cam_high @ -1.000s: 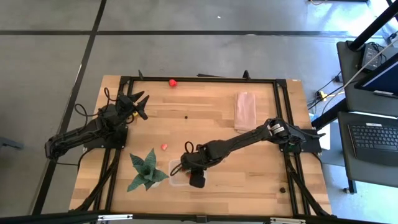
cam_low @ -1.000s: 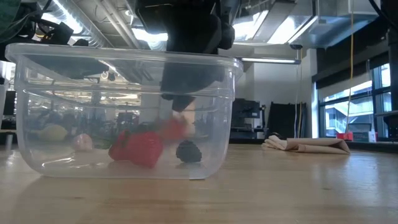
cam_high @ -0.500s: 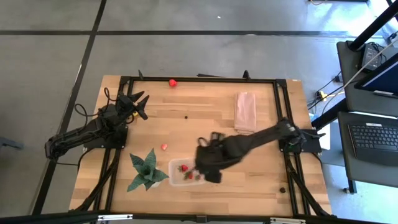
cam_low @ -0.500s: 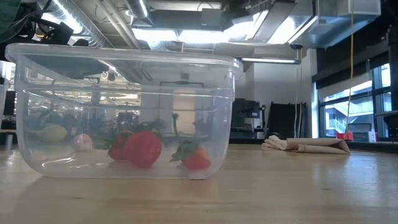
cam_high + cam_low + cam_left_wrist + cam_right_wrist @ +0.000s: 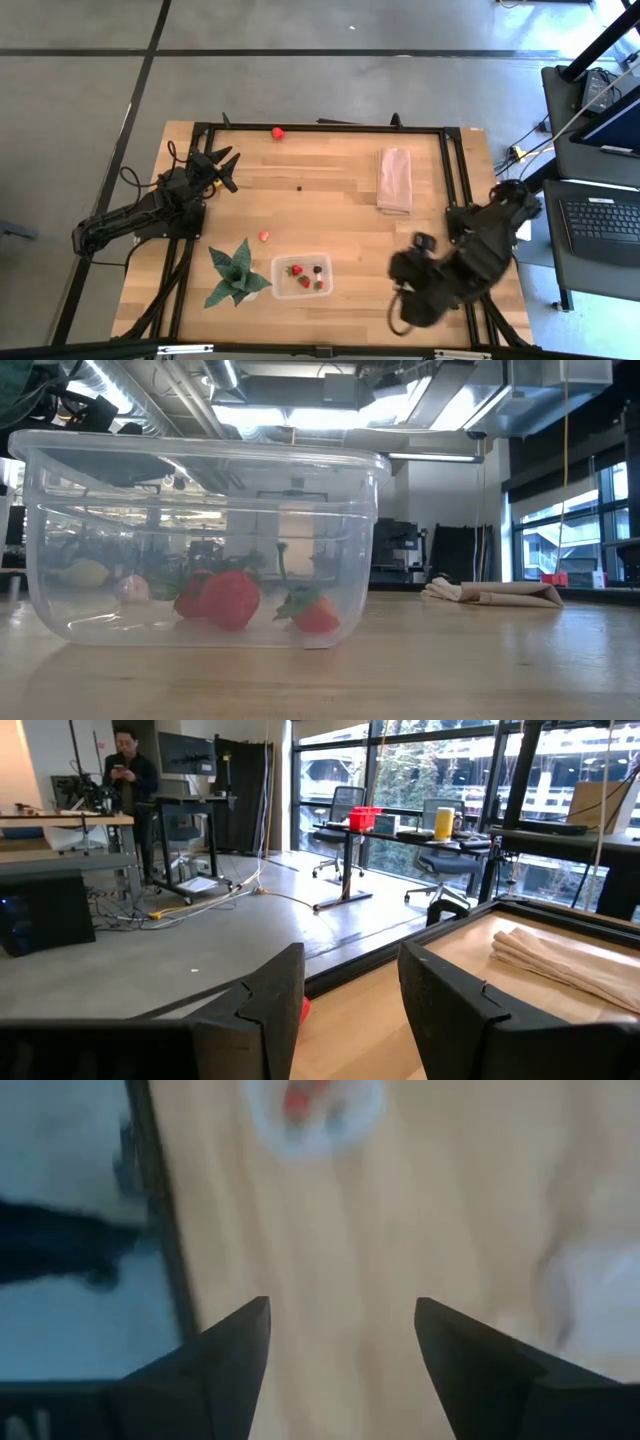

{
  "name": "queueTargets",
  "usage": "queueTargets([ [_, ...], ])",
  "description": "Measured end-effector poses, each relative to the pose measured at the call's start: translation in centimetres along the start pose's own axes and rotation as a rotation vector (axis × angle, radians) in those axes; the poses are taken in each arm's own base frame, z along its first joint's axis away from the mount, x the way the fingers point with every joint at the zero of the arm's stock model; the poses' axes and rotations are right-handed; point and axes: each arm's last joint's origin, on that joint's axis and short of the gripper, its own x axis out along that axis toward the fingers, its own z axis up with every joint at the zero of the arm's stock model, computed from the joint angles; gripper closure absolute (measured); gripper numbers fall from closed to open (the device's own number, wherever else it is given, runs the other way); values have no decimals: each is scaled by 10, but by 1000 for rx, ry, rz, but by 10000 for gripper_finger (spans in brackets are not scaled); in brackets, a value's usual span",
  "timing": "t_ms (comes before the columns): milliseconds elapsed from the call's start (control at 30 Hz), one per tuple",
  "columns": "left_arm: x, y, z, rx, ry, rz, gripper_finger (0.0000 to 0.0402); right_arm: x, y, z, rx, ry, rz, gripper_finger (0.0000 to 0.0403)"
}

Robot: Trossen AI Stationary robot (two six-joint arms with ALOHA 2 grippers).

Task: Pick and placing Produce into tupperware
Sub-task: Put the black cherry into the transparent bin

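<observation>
Right claw (image 5: 405,310) hung empty, fingers apart, beside tupperware (image 5: 301,277); left claw (image 5: 222,168) part-open, idle. Next: approach loose strawberry (image 5: 264,236) from above, clearing plant (image 5: 235,275).

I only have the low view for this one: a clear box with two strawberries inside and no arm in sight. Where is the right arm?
Observer: The high view shows the right claw off to the box's right, near the table's front edge, open and holding nothing.
Operator: Is any produce left outside the tupperware?
Observer: Yes. A small red fruit lies on the wood just behind the green plant, and a rounder red fruit sits at the table's far edge.
Operator: And the left arm?
Observer: The left claw waits over the table's far left corner, with empty space between its fingers in its wrist view.
</observation>
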Motion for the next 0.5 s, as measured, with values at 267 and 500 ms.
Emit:
queueTargets([
  [267, 0, 0, 0, 0, 0, 0, 244, 47, 0, -86, 195, 311, -165, 152],
  [500, 0, 0, 0, 0, 0, 0, 244, 90, 4, -140, 154, 447, -142, 152],
])
